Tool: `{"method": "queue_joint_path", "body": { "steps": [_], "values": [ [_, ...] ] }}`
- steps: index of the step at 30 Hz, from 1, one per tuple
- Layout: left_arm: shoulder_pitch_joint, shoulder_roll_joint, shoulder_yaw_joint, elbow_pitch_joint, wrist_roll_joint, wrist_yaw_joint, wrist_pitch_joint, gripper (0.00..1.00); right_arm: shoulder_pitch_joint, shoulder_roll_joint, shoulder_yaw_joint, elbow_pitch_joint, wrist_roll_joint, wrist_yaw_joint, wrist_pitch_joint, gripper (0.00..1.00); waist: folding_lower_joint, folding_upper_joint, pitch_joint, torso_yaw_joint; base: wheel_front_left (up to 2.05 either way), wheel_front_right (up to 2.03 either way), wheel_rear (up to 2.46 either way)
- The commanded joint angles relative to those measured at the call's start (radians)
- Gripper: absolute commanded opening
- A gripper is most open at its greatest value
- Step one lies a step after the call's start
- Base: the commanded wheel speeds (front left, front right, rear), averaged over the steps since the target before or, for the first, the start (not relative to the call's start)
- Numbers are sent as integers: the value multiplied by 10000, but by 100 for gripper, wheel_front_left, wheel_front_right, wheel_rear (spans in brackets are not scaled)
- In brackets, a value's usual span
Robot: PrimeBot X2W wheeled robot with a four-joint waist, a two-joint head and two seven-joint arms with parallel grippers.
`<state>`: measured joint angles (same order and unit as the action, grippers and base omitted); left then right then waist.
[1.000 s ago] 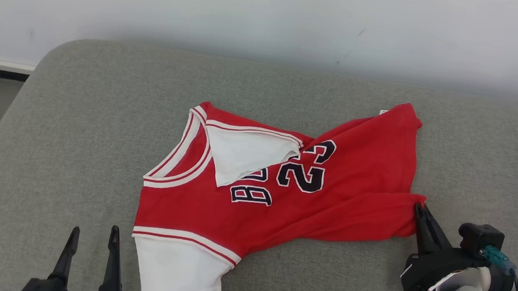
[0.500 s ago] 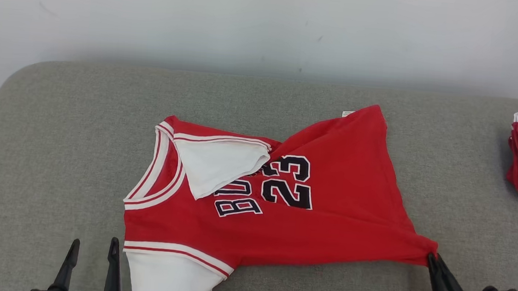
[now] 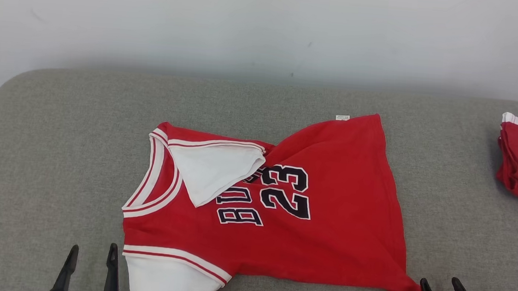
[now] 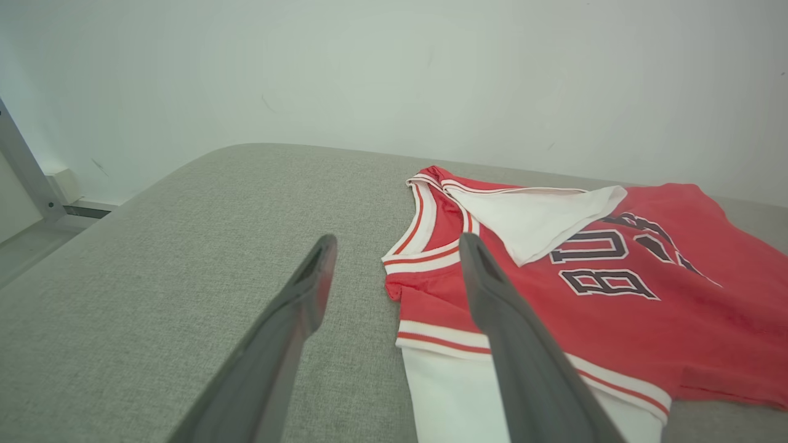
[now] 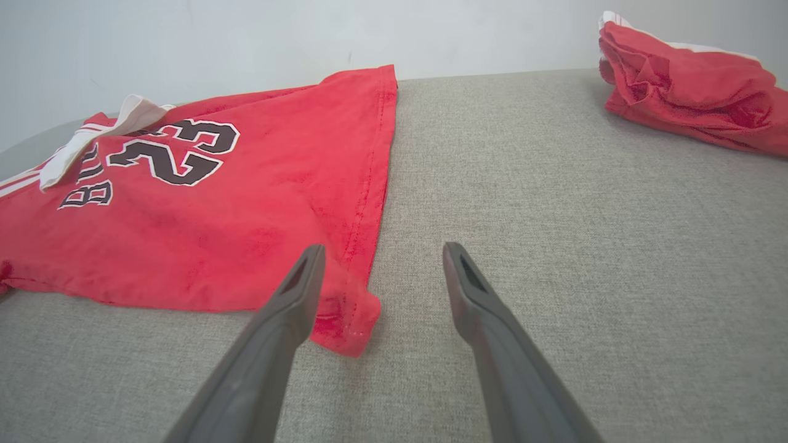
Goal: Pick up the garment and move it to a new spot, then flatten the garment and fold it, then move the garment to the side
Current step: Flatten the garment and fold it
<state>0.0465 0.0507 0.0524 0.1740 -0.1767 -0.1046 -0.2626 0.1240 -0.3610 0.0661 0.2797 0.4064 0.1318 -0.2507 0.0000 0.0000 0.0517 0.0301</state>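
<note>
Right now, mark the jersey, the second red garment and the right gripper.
jersey (image 3: 349, 226): head view, plain red body beside the number.
second red garment (image 5: 689, 92): right wrist view, middle of the crumpled heap.
right gripper (image 5: 383, 248): right wrist view, midway between its open fingertips.

Number: "23", dark digits on the red jersey (image 3: 335, 235).
Letters: "BU" beside it, rest hidden under the white sleeve (image 3: 213, 169).
Tag (image 3: 342, 118): too small to read.

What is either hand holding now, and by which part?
Nothing. The left hand and right hand are open; the jersey lies free, its corner by the right hand.
</note>
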Motion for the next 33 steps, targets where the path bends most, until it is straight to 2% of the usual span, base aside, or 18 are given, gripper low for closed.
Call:
{"method": "queue_joint_path", "body": {
  "steps": [1, 14, 21, 26, 33],
  "values": [
    [155, -7, 31, 0, 53, 13, -30, 100, 5, 88, -35, -56, -101, -27, -58, 100, 0, 0, -66, -7, 0, 0, 0],
    [624, -9, 214, -306, 422, 65, -30, 100, 471, 1038, -860, -1209, -851, -27, -146, 100, 0, 0, -486, 91, 0, 0, 0],
    [832, -8, 301, -420, 479, 116, -30, 100, 716, 1297, -993, -1563, -1069, -27, -147, 100, 0, 0, -537, 82, 0, 0, 0],
    [999, -9, 108, -56, 417, -3, -30, 100, 733, 1265, -967, -1167, -1048, -27, -136, 100, 0, 0, -505, 49, 0, 0, 0],
    [914, 2, -879, 1409, 168, -147, -30, 100, 147, 1156, -785, 76, -917, -27, -117, 100, 0, 0, -246, -4, 0, 0, 0]
  ]
}}
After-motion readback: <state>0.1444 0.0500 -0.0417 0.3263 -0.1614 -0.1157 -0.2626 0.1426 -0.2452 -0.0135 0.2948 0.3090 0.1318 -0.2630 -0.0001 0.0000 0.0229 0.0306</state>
